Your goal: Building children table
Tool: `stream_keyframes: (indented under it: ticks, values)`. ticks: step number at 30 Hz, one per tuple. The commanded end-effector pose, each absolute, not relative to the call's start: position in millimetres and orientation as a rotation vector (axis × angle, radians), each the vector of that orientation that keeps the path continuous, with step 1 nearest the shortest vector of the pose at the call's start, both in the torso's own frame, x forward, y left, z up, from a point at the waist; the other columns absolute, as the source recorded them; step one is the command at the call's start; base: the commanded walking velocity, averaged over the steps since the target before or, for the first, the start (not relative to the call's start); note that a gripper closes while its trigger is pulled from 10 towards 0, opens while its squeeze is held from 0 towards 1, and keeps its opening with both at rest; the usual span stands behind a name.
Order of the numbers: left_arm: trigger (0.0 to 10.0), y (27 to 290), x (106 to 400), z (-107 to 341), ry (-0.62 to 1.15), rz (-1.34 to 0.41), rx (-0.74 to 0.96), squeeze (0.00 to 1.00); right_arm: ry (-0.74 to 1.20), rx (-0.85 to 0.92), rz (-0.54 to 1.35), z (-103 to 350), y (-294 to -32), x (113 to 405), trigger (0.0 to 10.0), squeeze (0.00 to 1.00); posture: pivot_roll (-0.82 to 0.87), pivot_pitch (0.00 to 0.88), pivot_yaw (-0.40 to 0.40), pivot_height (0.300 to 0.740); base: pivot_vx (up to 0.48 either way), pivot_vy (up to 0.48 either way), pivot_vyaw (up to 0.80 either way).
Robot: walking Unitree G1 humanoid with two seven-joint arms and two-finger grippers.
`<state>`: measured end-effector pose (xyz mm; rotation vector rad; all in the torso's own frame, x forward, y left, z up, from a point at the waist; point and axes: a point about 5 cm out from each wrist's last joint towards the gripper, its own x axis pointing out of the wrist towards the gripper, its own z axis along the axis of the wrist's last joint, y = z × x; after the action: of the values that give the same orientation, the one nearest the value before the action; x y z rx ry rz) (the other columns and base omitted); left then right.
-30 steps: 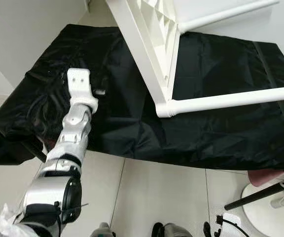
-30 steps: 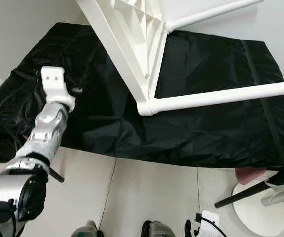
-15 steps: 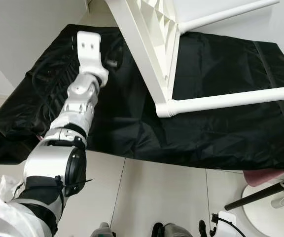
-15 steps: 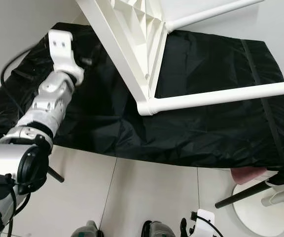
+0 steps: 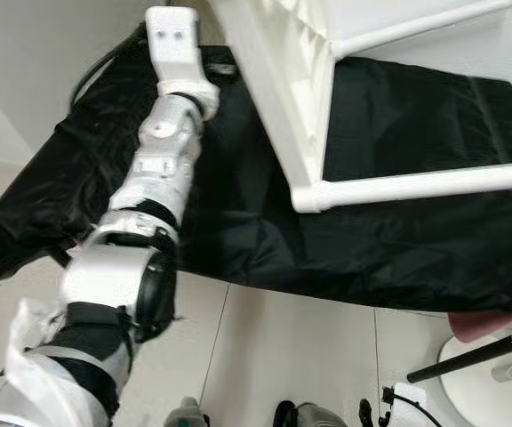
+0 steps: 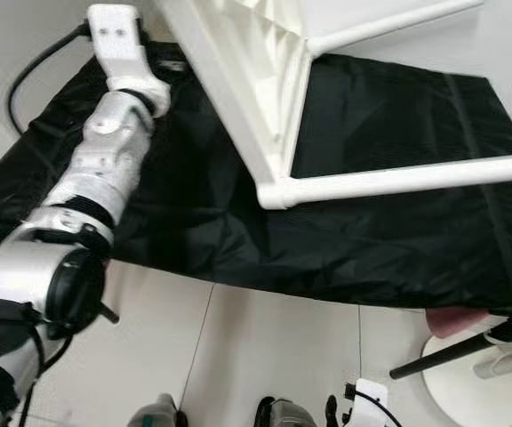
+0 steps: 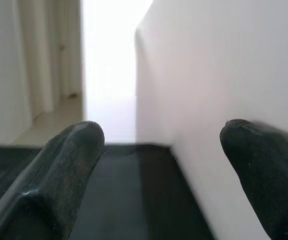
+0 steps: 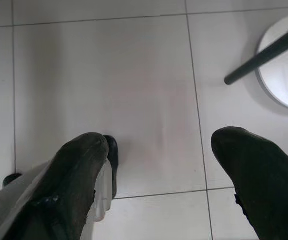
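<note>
The left gripper (image 7: 159,165) is open, its two blunt black fingers (image 7: 59,175) spread wide with nothing between them. In the left wrist view they point along a black sheet toward a bright gap, with a flat white panel (image 7: 224,75) just beside one finger. The fingers look matte and slightly scuffed, rounded at the tips.

From the head, the left arm (image 5: 163,169) reaches forward and up, nearly straight, from a round black-capped elbow joint (image 5: 123,285) through ribbed silver segments to a white wrist block (image 5: 174,40) at the far edge of the sheet. A black cable (image 6: 25,76) loops off the wrist. Crinkled clear plastic wraps the upper arm (image 5: 34,374).

The table (image 5: 283,80) is white plastic, lying tipped on the sheet (image 5: 398,231), its ribbed underside showing as a lattice of thin walls. Two smooth round legs (image 5: 416,184) stick out toward the right, the nearer one ending in a socket at the frame's corner. The wrist block sits just beside the table's long edge; contact cannot be told.

The sheet is glossy black fabric, wrinkled, draped over a low flat surface with its edge hanging toward pale floor tiles (image 5: 283,347).

The right gripper (image 8: 159,180) hangs well above the tiles, fingers apart and empty, near a round white base (image 8: 286,65) with a dark rod (image 8: 264,52) across it.
</note>
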<state>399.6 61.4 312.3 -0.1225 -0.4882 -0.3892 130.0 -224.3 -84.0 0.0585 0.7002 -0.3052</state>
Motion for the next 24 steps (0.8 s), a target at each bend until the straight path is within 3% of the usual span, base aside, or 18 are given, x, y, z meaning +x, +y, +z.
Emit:
stream_keyframes:
  ticks: [1,7,15,20,22,23,24]
  values:
    - [10.0,36,383,335,-0.607,-0.638,-0.051,0.0,0.75,0.059,-0.296,-89,-222,120,10.0,0.0,0.07,0.073,0.0,0.74,0.0,0.0,0.0]
    - [10.0,15,373,333,-0.626,-0.758,-0.02,0.0,0.759,0.056,-0.288,-90,-219,118,10.0,0.0,0.07,0.077,0.001,0.74,0.0,0.0,0.0]
    - [10.0,23,380,317,-0.558,-0.732,-0.001,0.0,0.766,0.056,-0.291,-91,-219,115,10.0,0.0,0.06,0.079,0.011,0.74,0.0,0.0,0.0]
    - [10.0,53,392,292,-0.461,-0.617,0.018,0.0,0.772,0.056,-0.297,-92,-220,111,10.0,0.0,0.05,0.079,0.015,0.74,0.0,0.0,0.0]
    - [10.0,95,402,260,-0.351,-0.47,0.05,0.0,0.779,0.053,-0.294,-93,-220,108,10.0,0.0,0.05,0.078,0.02,0.74,0.0,0.0,0.0]
    - [10.0,95,402,260,-0.351,-0.47,0.05,0.0,0.779,0.053,-0.294,-93,-220,108,10.0,0.0,0.05,0.078,0.02,0.74,0.0,0.0,0.0]
    - [10.0,114,403,248,-0.312,-0.421,0.073,0.0,0.781,0.051,-0.292,-93,-220,107,10.0,0.0,0.05,0.078,0.022,0.74,0.0,0.0,0.0]
